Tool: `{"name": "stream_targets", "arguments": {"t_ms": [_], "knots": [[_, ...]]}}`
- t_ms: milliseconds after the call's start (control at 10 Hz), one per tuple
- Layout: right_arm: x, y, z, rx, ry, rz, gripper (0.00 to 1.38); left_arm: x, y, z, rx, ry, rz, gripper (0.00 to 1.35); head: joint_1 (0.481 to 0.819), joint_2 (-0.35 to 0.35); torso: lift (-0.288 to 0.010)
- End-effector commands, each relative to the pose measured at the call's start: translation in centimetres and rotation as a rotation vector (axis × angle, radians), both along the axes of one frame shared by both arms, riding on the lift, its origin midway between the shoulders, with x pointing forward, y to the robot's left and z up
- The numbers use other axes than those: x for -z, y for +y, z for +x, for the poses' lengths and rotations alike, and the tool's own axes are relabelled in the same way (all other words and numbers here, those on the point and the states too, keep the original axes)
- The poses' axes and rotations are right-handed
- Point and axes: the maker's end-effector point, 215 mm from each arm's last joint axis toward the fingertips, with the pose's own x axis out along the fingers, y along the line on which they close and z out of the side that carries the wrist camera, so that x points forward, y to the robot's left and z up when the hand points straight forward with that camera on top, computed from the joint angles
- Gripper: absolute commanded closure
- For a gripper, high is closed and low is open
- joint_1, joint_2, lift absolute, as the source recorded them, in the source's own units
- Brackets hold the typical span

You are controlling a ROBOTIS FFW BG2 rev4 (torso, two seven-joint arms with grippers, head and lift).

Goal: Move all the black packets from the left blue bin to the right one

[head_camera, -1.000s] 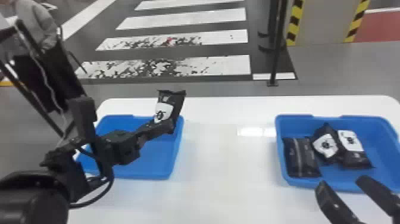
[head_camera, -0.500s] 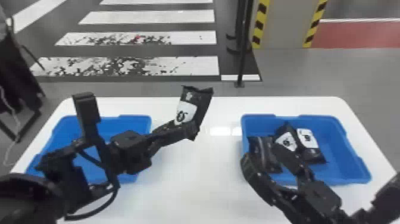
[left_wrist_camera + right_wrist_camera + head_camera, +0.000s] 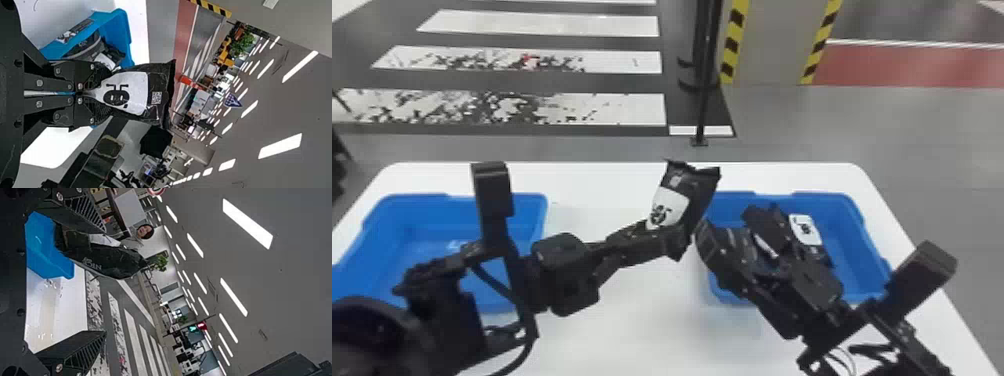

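Two black arms angle inward above a white counter [image 3: 642,330], the right pincer [image 3: 732,227] spread, the left pincer [image 3: 677,242] clamped on a tilted black packet [image 3: 689,192] near the right blue bin [image 3: 857,235]; beyond, a striped pillar [image 3: 767,45] flanks crosswalk bars [image 3: 612,107].

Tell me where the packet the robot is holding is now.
In the head view, the black packet is near the middle, gripped in the left end effector, its right side overlapping the left end of the right blue bin.
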Motion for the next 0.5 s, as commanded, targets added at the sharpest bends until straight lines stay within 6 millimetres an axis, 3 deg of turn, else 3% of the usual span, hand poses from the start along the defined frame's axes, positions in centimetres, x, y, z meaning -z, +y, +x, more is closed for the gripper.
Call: {"name": "stream_targets", "arguments": {"t_ms": [0,100,200,400], "knots": [[-0.7,-0.1,0.7,0.001,-0.020,0.001,0.12,0.2,-1.3,-0.9,0.034,0.019,-0.012,1.21,0.695,-0.071,-0.154],[-0.3,-0.2,1.2,0.005,-0.010,0.008,0.15,0.1,-2.1,-1.6,0.056,0.028,-0.027,1.21,0.695,-0.087,-0.154],[-0.5,-0.4,1.6,0.010,-0.014,0.019,0.28,0.2,-2.7,-2.1,0.073,0.038,-0.031,1.21,0.695,-0.100,-0.154],[-0.6,-0.7,1.8,0.018,-0.010,0.037,1.09,0.5,-2.8,-2.4,0.078,0.053,-0.036,1.21,0.695,-0.124,-0.154]]}}
